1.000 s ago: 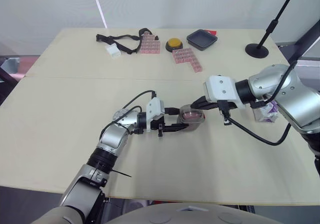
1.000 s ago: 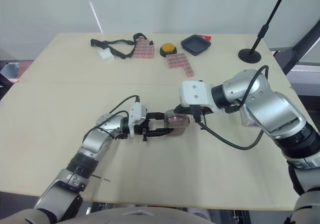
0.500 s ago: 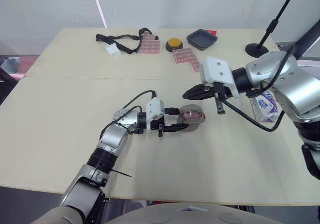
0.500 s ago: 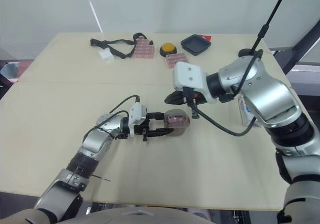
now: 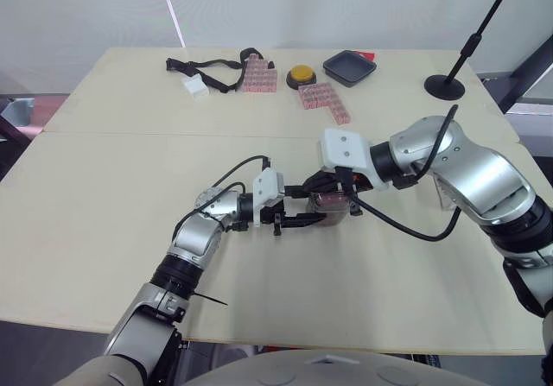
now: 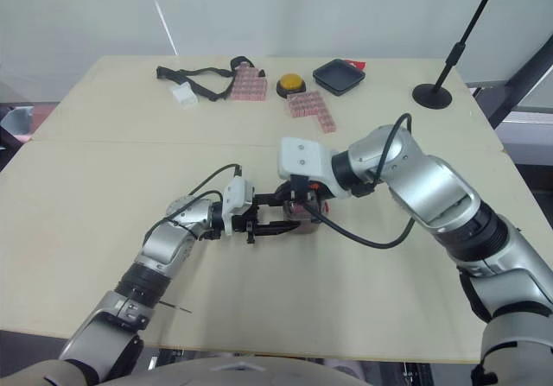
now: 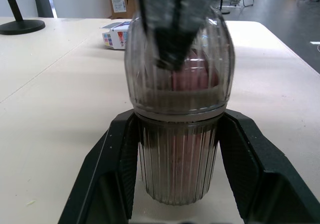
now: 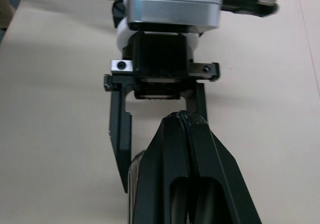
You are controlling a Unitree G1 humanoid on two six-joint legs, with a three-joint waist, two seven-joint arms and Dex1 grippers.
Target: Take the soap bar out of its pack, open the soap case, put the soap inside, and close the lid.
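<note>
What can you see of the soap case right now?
The soap case is a ribbed, smoky translucent plastic oval with a pink bar showing inside. Its domed lid sits down on the lower half; whether it is latched I cannot tell. It stands mid-table, its lower half clamped by the left gripper, while the shut right gripper moves its tip in front of the lid, on the left gripper's side.

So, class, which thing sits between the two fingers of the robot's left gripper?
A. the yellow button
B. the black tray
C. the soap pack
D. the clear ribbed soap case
D: the left wrist view shows the clear ribbed soap case, with pink soap inside, standing between the two black fingers of the left gripper, which press against its sides.
</note>
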